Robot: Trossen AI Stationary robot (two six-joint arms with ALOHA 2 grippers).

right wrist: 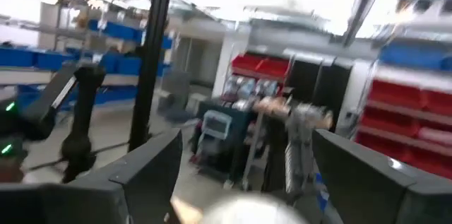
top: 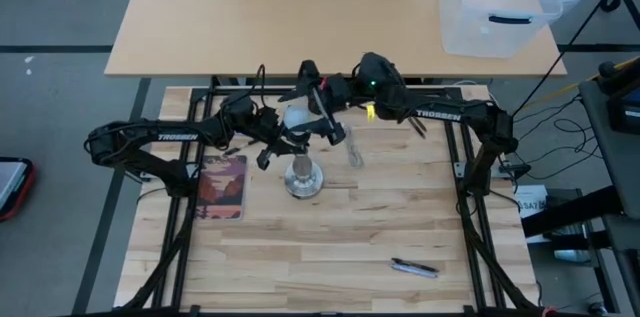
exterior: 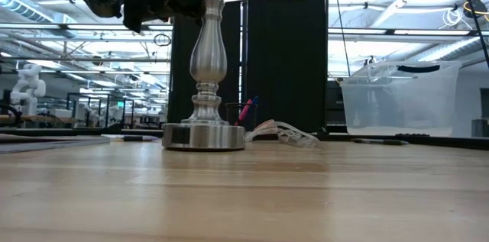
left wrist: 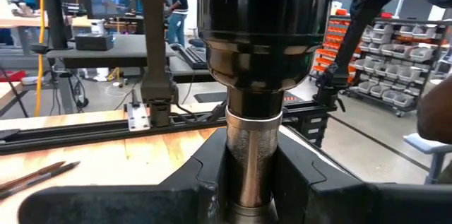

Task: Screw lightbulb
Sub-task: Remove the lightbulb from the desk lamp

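Overhead, right tool (top: 312,107) open around lightbulb (top: 297,116), apparently unclamped.

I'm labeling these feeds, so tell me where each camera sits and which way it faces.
High: overhead, straight down on the table; both arms, stand, bulb.
Low: tabletop height, level across at the stand; an arm up top.
Left wrist: on the left arm, its claw gripping the stand's post.
Right wrist: on the right arm, fingers apart, facing the room.
High, low and left wrist share the stand.

Overhead, table-level, two wrist cameras
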